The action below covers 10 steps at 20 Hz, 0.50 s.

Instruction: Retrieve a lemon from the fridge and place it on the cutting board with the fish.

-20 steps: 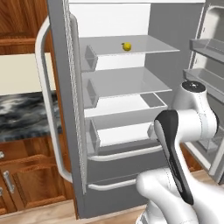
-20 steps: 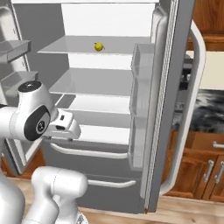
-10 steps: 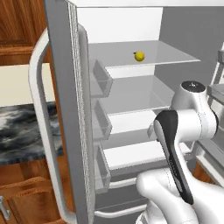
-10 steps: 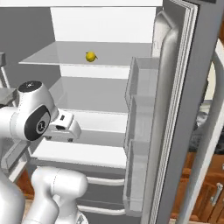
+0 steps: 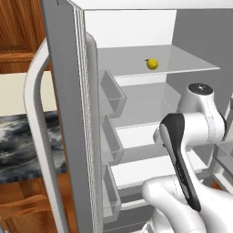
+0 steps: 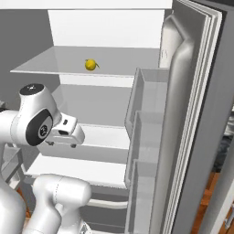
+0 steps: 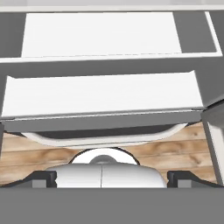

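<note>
On top shelf [image 5: 182, 61], lemon [image 5: 152, 64], tip leftward.

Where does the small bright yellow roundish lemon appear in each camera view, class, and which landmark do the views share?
Left base view: lemon, upper centre-right, on the top glass shelf.
Right base view: lemon, upper left of centre, same shelf.
Hand view: not in it.
Shared landmark: the top glass shelf of the fridge.

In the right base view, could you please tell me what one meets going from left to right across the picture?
The robot's arm → its hand → the lemon on the top glass shelf → the door bins → the open fridge door.
</note>
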Available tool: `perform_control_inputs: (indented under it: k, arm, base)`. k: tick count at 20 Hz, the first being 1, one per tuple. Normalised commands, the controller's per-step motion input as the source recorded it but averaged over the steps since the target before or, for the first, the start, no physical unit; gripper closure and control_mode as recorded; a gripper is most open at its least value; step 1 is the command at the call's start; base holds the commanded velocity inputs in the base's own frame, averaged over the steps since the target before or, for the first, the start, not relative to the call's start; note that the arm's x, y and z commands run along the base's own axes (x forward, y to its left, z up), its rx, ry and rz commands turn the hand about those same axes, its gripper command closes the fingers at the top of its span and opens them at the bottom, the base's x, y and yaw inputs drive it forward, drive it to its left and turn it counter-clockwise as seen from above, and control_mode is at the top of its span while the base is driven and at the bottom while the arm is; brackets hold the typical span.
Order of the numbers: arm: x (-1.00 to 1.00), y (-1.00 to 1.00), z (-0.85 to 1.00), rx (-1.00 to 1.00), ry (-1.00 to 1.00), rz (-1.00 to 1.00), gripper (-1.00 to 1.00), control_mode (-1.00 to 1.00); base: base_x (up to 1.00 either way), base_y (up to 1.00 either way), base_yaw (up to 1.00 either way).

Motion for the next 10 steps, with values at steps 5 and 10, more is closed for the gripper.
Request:
perform_control_inputs:
  k: [5,10]
  arm:
    - [0.0,0.0,0.0,0.0,0.0,0.0,-1.0,1.0]
    - [0.0,0.0,0.0,0.0,0.0,0.0,-1.0,1.0]
  base:
    - [0.54,0.0,0.0]
    - [0.04,0.0,0.0]
